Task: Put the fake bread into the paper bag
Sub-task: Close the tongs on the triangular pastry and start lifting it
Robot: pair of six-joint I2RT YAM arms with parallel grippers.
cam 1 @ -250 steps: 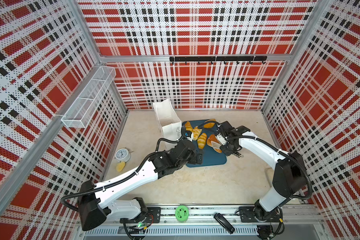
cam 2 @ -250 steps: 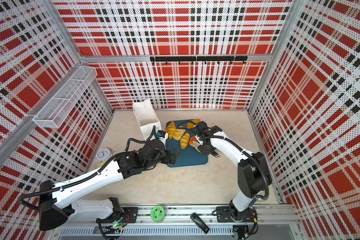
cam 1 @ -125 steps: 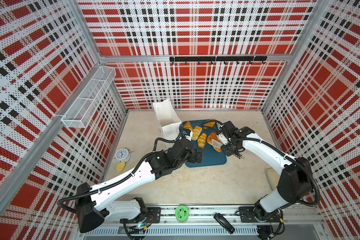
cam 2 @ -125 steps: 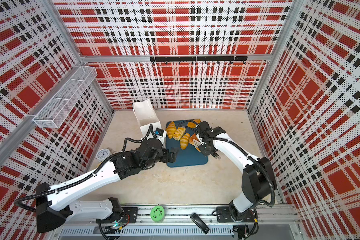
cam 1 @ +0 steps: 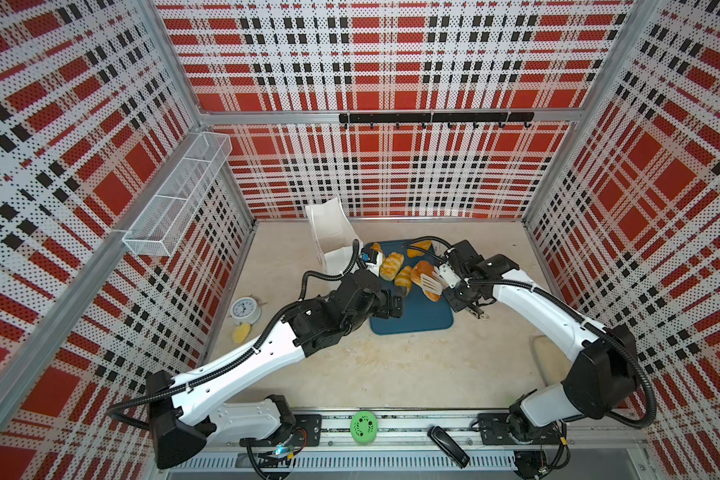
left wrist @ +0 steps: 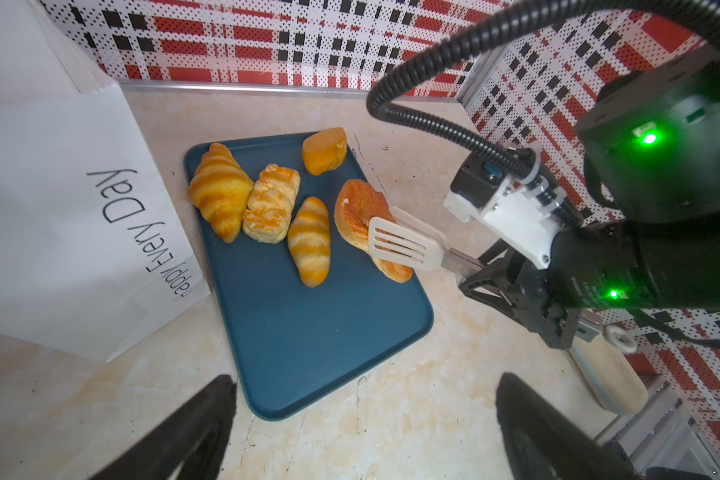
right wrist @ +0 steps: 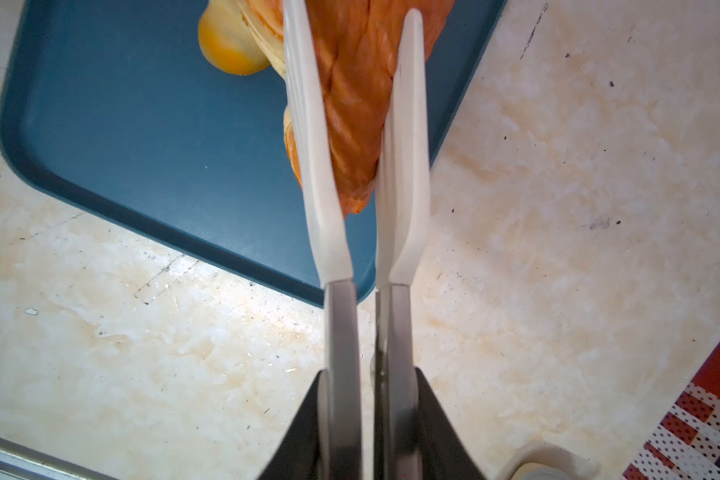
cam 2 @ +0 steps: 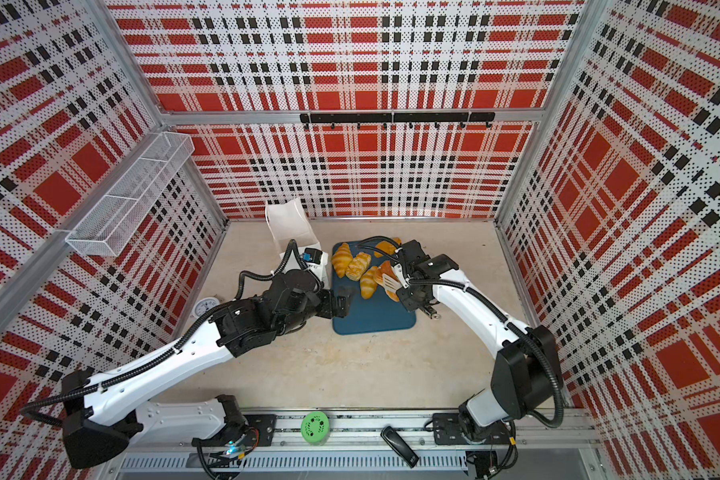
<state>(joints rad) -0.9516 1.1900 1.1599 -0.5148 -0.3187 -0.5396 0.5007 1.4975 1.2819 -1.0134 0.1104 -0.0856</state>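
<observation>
Pastry between tongs cut off at frame edge; paper bag cropped; clock face unreadable.

White tongs hover over a teal tray; a small clock sits aside.

The beige marbled counter carries a white paper bag standing just beside a dark-teal tray. Near the left wall lie a small round clock and a yellow lump. A cream oblong thing lies at the right.
</observation>
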